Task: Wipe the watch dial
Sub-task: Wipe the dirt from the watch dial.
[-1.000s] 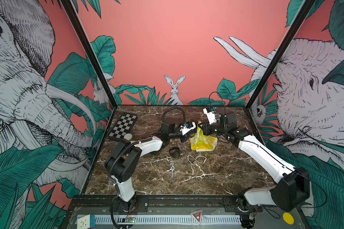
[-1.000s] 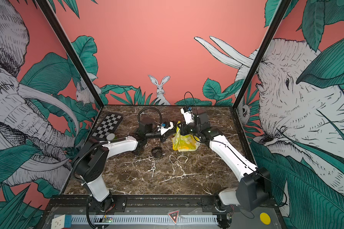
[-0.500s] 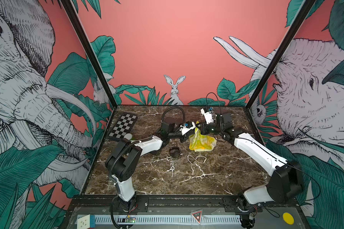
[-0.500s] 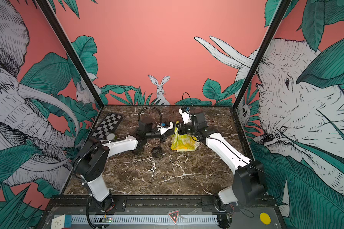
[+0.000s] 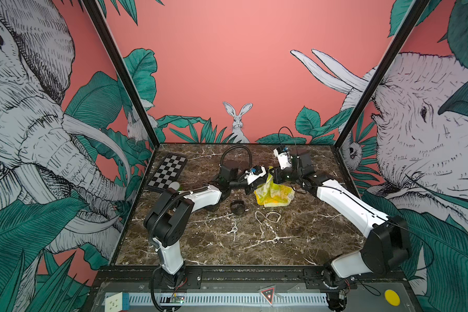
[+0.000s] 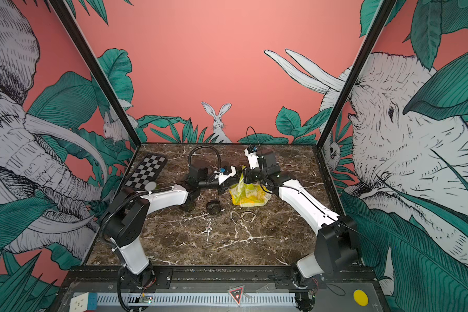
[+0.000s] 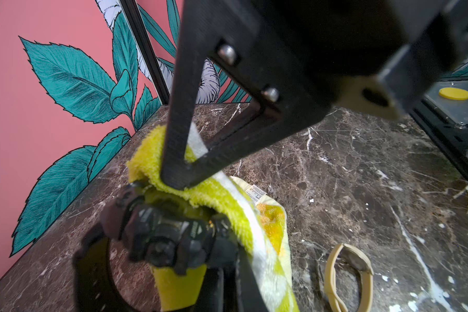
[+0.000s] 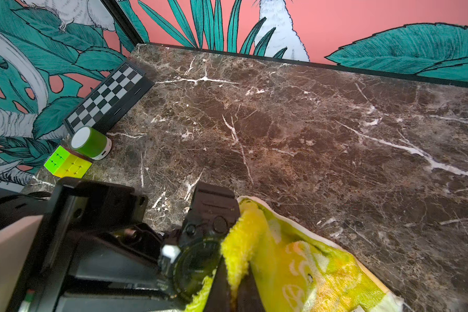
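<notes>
Left tool [image 7: 200, 260] grips watch [image 7: 170, 235]; right tool [image 7: 176, 178] pinches cloth [image 7: 227, 201] on its dial [image 8: 197, 266]. Hard rubbing could twist the watch loose.

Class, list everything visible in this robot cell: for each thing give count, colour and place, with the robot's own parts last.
watch: one, black, in the left gripper
cloth: one, yellow and white, draped on the watch, trailing onto the table
small round item: one, black, beside the cloth; perhaps another watch
strap watch: one, beige, on the table in front of the cloth
chain: one, silver, mid-table
chessboard: one, black and white, far left corner
cylinder: one, green with white top, beside the chessboard
puzzle cubes: two, multicoloured, one by the cylinder, one on the front ledge
disc: one, yellow, front ledge
table: one, brown marble
left gripper: one, black, shut on the watch
right gripper: one, black, shut on the cloth
</notes>
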